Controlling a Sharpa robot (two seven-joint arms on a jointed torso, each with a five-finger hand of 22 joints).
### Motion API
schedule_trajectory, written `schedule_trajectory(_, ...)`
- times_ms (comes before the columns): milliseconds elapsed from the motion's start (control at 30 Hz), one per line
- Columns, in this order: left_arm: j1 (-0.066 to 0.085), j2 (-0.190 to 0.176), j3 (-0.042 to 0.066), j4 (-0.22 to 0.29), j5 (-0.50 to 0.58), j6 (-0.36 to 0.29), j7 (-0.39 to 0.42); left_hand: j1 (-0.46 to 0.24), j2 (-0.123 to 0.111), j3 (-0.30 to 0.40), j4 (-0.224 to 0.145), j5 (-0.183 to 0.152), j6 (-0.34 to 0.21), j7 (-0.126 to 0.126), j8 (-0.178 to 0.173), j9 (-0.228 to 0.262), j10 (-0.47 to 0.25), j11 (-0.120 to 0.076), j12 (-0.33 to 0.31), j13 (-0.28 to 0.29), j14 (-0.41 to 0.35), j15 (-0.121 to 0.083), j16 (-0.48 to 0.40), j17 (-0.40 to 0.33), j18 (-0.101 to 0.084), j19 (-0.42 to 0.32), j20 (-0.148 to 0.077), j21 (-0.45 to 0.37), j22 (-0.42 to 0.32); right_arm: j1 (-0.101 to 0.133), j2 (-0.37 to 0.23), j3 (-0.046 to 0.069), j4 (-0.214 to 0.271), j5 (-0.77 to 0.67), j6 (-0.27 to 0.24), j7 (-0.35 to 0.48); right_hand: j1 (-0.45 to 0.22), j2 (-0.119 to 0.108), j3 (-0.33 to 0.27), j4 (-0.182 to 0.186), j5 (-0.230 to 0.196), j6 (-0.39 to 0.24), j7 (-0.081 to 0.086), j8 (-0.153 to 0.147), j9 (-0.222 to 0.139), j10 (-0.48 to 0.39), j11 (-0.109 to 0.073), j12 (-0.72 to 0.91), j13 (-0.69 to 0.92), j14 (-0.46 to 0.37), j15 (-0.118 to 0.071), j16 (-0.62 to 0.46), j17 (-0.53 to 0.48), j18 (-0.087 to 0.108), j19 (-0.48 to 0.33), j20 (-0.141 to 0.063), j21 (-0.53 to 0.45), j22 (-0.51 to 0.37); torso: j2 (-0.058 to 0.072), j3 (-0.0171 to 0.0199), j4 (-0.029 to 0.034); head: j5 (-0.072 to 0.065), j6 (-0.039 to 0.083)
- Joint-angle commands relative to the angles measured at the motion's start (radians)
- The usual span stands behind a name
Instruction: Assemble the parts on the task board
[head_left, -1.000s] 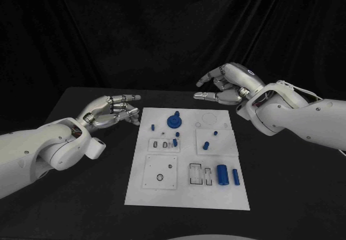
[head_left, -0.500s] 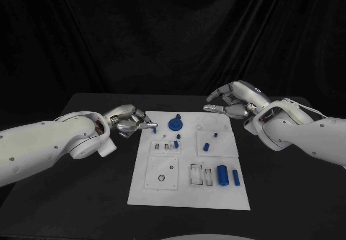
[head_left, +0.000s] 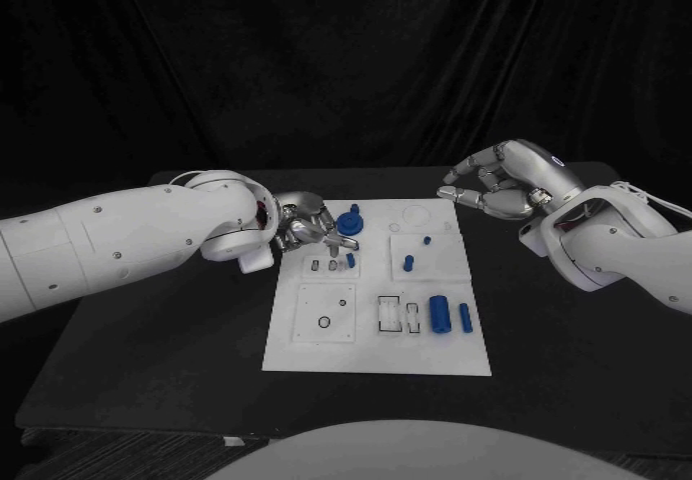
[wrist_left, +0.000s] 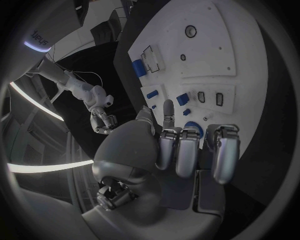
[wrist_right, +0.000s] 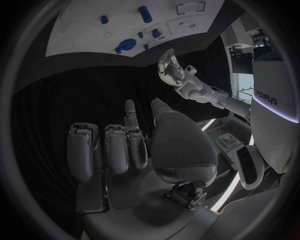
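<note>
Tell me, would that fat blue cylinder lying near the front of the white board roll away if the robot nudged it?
Probably, sideways. The blue cylinder lies on its side on the flat task board, so a push across its length would likely roll it. Its surface looks smooth and hard, so it may slip in the fingers. It seems stiff and likely light.

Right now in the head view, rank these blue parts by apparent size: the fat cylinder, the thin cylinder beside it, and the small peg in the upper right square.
1. Fat cylinder, largest.
2. Thin cylinder, about as long but clearly slimmer.
3. Small peg, smallest.
</note>
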Motion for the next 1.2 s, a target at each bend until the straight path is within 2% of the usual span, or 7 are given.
schedule_trajectory(33,0.002,0.018,0.001,-0.007,-0.049,0.065,-0.111,-0.004,0.009,0.003,-0.001,-0.001,-0.002,0.000,-0.036,-0.001,0.104,-0.005,0.003,0.263,0.106,-0.007,0.002,0.263,-0.013,-0.008,-0.008,-0.005,0.159,-0.002,0.000,0.001,0.000,-0.013,-0.016,-0.011,0.010,-0.003,0.000,-0.004,0.005,0.005,0.000,0.006,0.001,0.105,0.010,0.004,0.263,0.072,0.009,0.002,0.071,-0.013,0.070,0.006,0.003,0.240,-0.019,0.0133,-0.0173,0.013,-0.007)
schedule_trajectory(267,0.002,0.054,0.001,-0.015,-0.053,0.097,-0.234,-0.049,0.009,-0.012,-0.002,-0.025,0.045,-0.004,-0.085,0.022,0.104,-0.009,0.003,0.263,0.106,-0.013,0.002,0.263,-0.011,-0.014,-0.013,-0.011,0.154,-0.003,0.002,0.001,-0.014,-0.016,-0.001,-0.026,0.013,0.002,0.000,-0.004,0.015,0.006,0.000,0.007,0.003,0.105,0.010,0.004,0.263,0.071,0.009,0.001,0.066,-0.012,0.068,0.006,-0.001,0.238,-0.018,0.0223,-0.0262,0.023,-0.007)
schedule_trajectory(500,0.002,0.087,0.001,-0.033,-0.083,0.113,-0.292,-0.057,0.010,-0.006,-0.006,-0.016,0.078,-0.024,-0.059,0.099,0.104,-0.029,0.003,0.263,0.106,-0.032,0.002,0.263,-0.013,0.004,-0.030,-0.009,0.164,-0.004,0.002,0.001,-0.023,-0.017,0.014,-0.041,0.021,0.004,-0.001,-0.007,0.034,0.005,0.000,0.008,0.005,0.105,0.010,0.004,0.263,0.071,0.009,0.000,0.065,-0.012,0.068,0.006,-0.002,0.238,-0.019,0.0280,-0.0285,0.024,-0.007)
schedule_trajectory(767,0.002,0.124,0.001,-0.070,-0.127,0.128,-0.316,-0.098,0.016,-0.010,-0.003,-0.030,0.083,-0.034,-0.052,0.166,0.104,-0.039,0.003,0.263,0.106,-0.044,0.002,0.263,-0.015,0.016,-0.043,-0.009,0.170,-0.009,0.004,0.001,-0.036,-0.017,0.027,-0.056,0.021,0.004,-0.001,-0.007,0.037,0.004,0.000,0.008,0.005,0.105,0.010,0.004,0.263,0.070,0.009,0.000,0.063,-0.011,0.067,0.006,-0.003,0.237,-0.024,0.0240,-0.0250,0.010,-0.007)
schedule_trajectory(933,0.001,0.142,0.001,-0.100,-0.134,0.154,-0.323,-0.127,0.021,-0.013,-0.003,-0.056,0.092,-0.041,-0.043,0.218,0.104,-0.048,0.003,0.263,0.106,-0.053,0.002,0.263,-0.015,0.017,-0.052,-0.012,0.168,-0.015,0.003,0.001,-0.041,-0.017,0.032,-0.060,0.021,0.004,-0.001,-0.007,0.038,0.004,0.000,0.007,0.005,0.105,0.010,0.004,0.263,0.070,0.009,0.000,0.062,-0.011,0.067,0.006,-0.004,0.237,-0.028,0.0258,-0.0281,0.016,-0.007)
schedule_trajectory(1067,0.001,0.150,0.001,-0.110,-0.135,0.159,-0.325,-0.129,0.022,-0.012,-0.004,-0.055,0.088,-0.041,-0.047,0.224,0.104,-0.048,0.003,0.263,0.106,-0.054,0.002,0.263,-0.014,0.014,-0.053,-0.014,0.165,-0.018,0.005,0.001,-0.046,-0.017,0.035,-0.059,0.022,0.005,-0.001,-0.007,0.041,0.004,0.000,0.007,0.005,0.105,0.010,0.004,0.263,0.070,0.009,-0.001,0.061,-0.011,0.066,0.006,-0.005,0.236,-0.029,0.0247,-0.0289,0.022,-0.007)
schedule_trajectory(1200,0.001,0.158,0.001,-0.117,-0.136,0.151,-0.322,-0.135,0.026,-0.008,-0.006,-0.045,0.067,-0.035,-0.082,0.236,0.104,-0.045,0.003,0.263,0.106,-0.053,0.002,0.263,-0.012,0.006,-0.054,-0.021,0.156,-0.020,0.010,0.001,-0.051,-0.017,0.038,-0.058,0.022,0.005,-0.002,-0.007,0.042,0.004,0.000,0.007,0.005,0.105,0.010,0.004,0.263,0.070,0.009,-0.001,0.060,-0.011,0.066,0.007,-0.005,0.236,-0.030,0.0241,-0.0276,0.021,-0.007)
